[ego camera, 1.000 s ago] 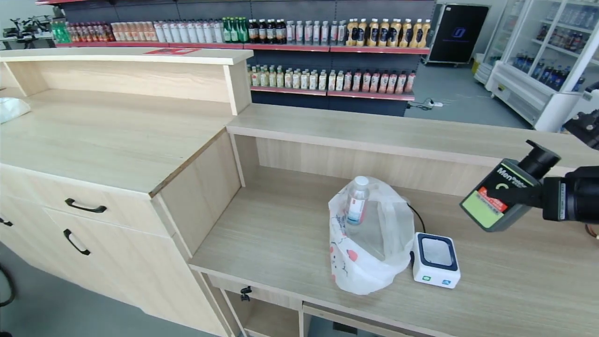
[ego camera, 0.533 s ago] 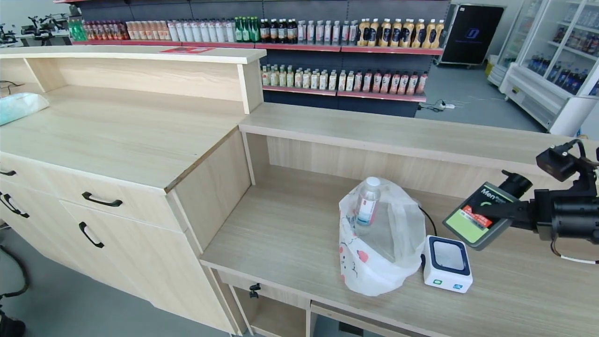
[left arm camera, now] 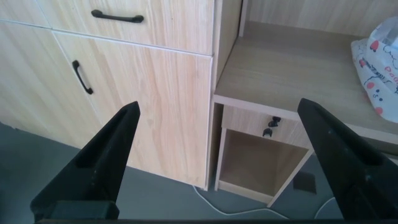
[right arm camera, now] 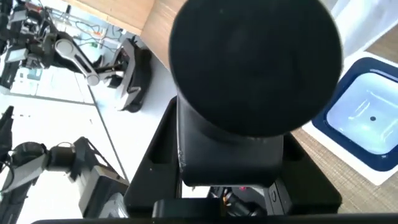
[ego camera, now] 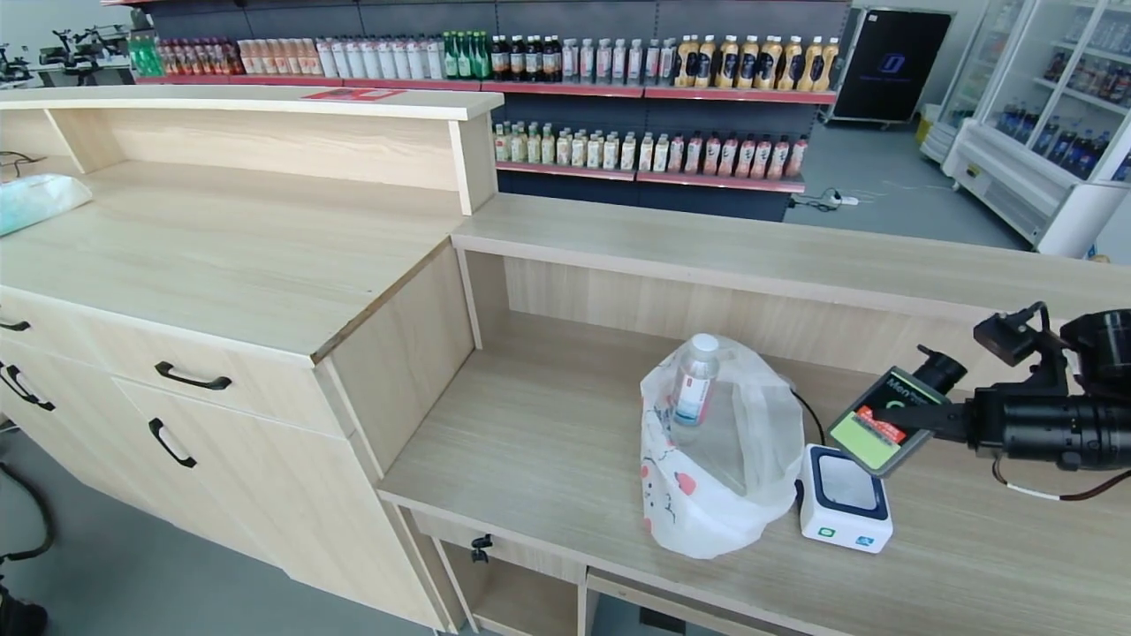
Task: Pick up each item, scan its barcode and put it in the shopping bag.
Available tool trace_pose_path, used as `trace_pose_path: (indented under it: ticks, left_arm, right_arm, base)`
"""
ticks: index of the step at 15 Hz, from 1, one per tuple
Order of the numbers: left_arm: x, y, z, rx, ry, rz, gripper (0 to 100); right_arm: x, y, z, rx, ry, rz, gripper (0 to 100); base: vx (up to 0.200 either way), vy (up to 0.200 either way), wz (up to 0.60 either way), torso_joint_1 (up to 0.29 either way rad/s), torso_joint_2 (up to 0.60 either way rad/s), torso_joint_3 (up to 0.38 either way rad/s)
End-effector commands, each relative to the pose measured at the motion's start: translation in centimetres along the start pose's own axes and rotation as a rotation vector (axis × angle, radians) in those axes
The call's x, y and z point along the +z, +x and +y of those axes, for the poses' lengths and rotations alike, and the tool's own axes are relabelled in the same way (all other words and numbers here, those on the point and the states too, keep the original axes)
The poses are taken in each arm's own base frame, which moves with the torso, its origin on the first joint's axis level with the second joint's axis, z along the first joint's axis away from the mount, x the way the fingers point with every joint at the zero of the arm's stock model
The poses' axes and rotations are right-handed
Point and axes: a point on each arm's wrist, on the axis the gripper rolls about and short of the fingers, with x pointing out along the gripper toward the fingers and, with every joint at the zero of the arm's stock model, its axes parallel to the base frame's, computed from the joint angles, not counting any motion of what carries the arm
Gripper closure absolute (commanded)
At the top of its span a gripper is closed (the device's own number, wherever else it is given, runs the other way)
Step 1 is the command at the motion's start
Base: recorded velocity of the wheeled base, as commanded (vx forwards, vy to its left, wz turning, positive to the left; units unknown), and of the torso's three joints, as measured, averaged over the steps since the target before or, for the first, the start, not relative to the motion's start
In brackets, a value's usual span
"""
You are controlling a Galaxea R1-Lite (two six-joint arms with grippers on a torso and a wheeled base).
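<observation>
My right gripper (ego camera: 923, 417) is shut on a dark grey bottle (ego camera: 879, 424) with a green label and a black cap. It holds the bottle tilted just above the white barcode scanner (ego camera: 844, 505), label side facing up. In the right wrist view the bottle's black cap (right arm camera: 255, 62) is close up, with the scanner (right arm camera: 367, 118) beyond it. A white plastic shopping bag (ego camera: 720, 477) stands beside the scanner with a clear water bottle (ego camera: 694, 382) upright inside. My left gripper (left arm camera: 217, 162) is open and empty, low in front of the cabinet, with the bag (left arm camera: 379, 56) off to one side.
The lower wooden counter (ego camera: 548, 442) has a raised ledge (ego camera: 751, 252) behind it and a higher counter (ego camera: 203, 256) on the left with black-handled drawers (ego camera: 190, 382). A pale packet (ego camera: 35, 199) lies at the far left. Drink shelves (ego camera: 618, 88) stand behind.
The head camera shifted during the first half second. My right gripper has carried the grey bottle down and left, from high at the right to just above the scanner.
</observation>
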Motion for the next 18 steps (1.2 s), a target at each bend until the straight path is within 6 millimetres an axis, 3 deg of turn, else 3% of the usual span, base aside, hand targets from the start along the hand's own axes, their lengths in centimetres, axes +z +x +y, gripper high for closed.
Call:
trace_pose_path:
  ticks: [1, 9, 18]
  left_arm:
    - [0.0, 0.0, 0.0, 0.001, 0.000, -0.001, 0]
    - [0.0, 0.0, 0.0, 0.001, 0.000, -0.001, 0]
    - [0.0, 0.0, 0.0, 0.001, 0.000, -0.001, 0]
  right_arm:
    - [-1.1, 1.1, -1.7, 0.021, 0.043, 0.032, 100]
    - [-1.4, 5.1, -6.5, 0.057, -0.133, -0.024, 100]
    - [-1.3, 7.6, -8.8, 0.043, -0.171, -0.013, 100]
  base:
    - [0.000, 0.000, 0.00, 0.000, 0.00, 0.000]
    - [0.000, 0.000, 0.00, 0.000, 0.00, 0.000]
    - [0.000, 0.000, 0.00, 0.000, 0.00, 0.000]
